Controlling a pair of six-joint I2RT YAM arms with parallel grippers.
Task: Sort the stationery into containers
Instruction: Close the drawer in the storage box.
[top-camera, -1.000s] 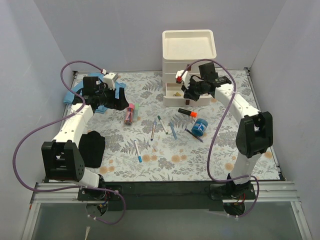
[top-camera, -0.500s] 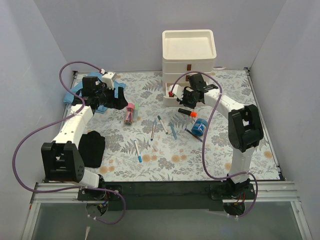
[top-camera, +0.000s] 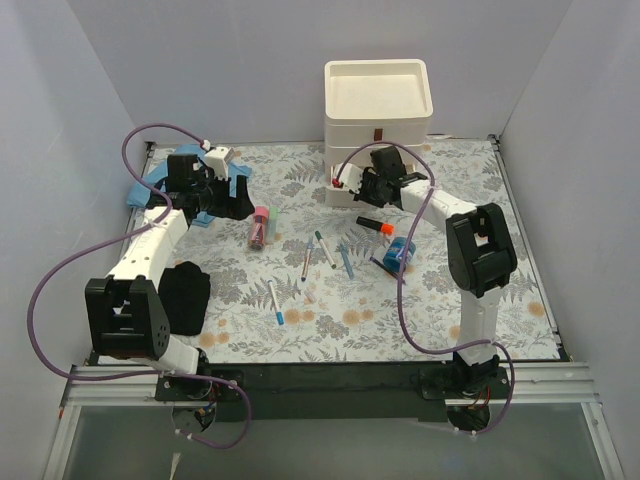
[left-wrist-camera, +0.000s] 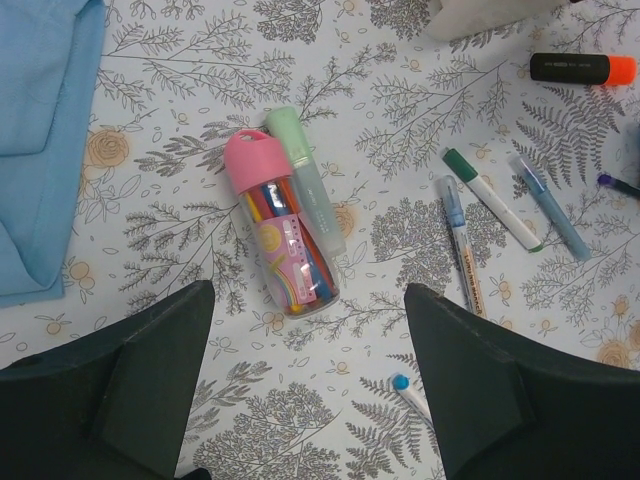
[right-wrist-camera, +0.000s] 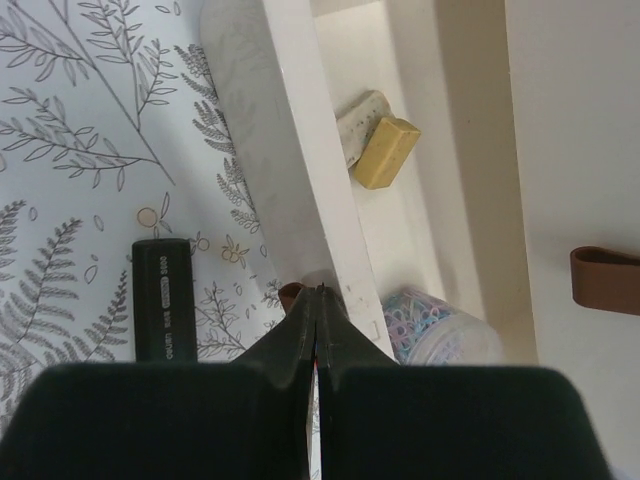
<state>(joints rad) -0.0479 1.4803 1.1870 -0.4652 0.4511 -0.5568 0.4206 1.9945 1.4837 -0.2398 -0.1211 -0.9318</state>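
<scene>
Stationery is lying scattered over the leaf-patterned desk (top-camera: 450, 300), in front of the containers (top-camera: 378, 95), a cream drawer unit sitting at the far edge. The right pincer (right-wrist-camera: 317, 297) is holding its fingers fully closed with nothing showing between them, the tips meeting the front panel of the pulled-out bottom drawer (right-wrist-camera: 300, 150) right by its brown handle (right-wrist-camera: 290, 295). A tan block (right-wrist-camera: 385, 153) is lying inside that drawer, and the black marker (right-wrist-camera: 163, 300) is resting just outside the panel. The left pincer (top-camera: 240, 203) is hovering wide open and empty above the pink tube (left-wrist-camera: 280, 235), which is lying flat and touching a green-capped tube (left-wrist-camera: 305, 180), near the blue cloth (left-wrist-camera: 45, 130).
</scene>
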